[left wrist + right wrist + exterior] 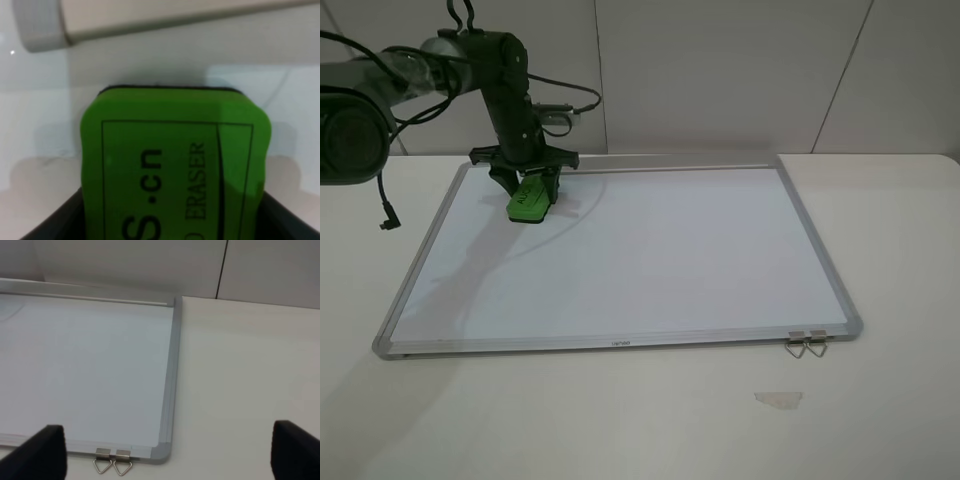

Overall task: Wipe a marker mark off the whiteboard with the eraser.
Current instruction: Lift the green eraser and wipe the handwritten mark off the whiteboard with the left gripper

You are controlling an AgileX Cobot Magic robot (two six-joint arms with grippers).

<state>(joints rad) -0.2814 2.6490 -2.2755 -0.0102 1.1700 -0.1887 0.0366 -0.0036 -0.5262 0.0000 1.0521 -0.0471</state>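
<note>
Right tool (165, 452) hangs with its two dark fingers (40, 450) spread wide and nothing between them, above the near right part of the white table (620, 430). Close to the table's near edge lies a small pale scrap (778, 399). Beyond it the whiteboard (620, 343) lies flat, a pair of metal clips (806, 345) hooked on its near frame by the right corner. Farthest off, at the board's far left corner, the left tool (530, 185) pinches the green eraser (528, 203) by its sides, printed face up and tilted, with its lower end down at the white surface.
</note>
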